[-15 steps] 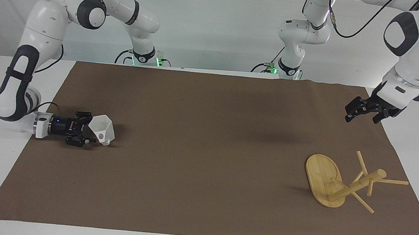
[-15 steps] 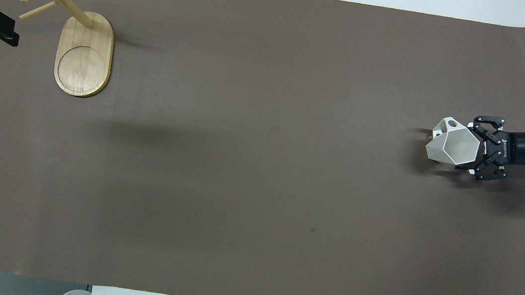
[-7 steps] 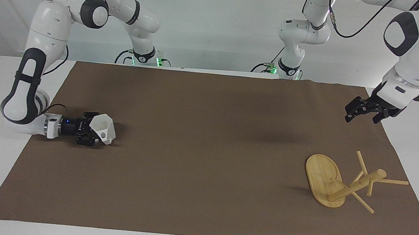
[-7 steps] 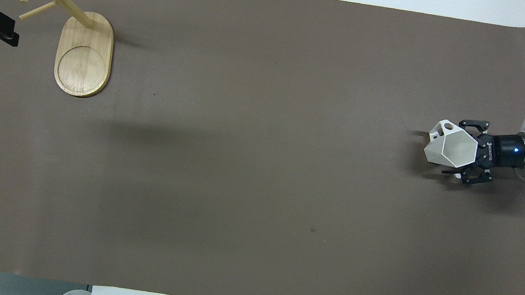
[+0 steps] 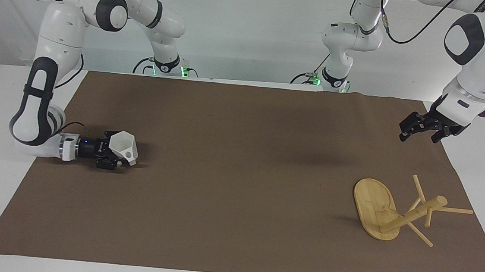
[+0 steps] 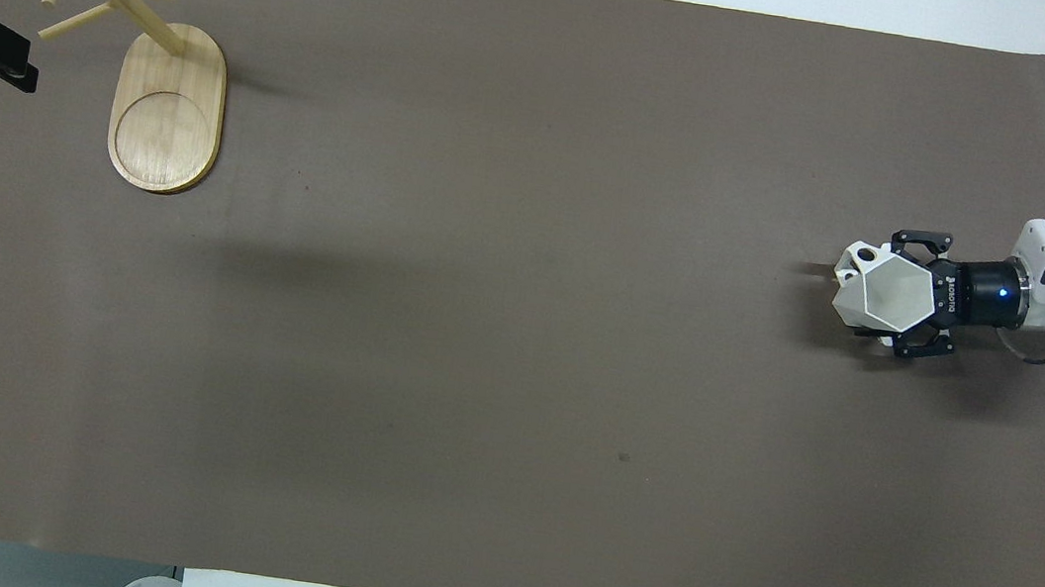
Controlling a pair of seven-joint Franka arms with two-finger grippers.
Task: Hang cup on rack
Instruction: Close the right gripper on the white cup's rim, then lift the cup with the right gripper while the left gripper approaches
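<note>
The right gripper (image 5: 116, 159), jaws spread around the cup (image 5: 124, 147) just ahead, should clamp squarely on its faceted walls before lifting.

- Two glossy white arms, rounded shells, black joint caps and black side panels.
- Right gripper (image 5: 120, 161): black linkage fingers, black wrist collar, blue light glowing.
- Left gripper (image 5: 418, 131): black too.
- Black cables trailing; green lights at both bases.

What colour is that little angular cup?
White; the cup shows best in the overhead view.
</note>
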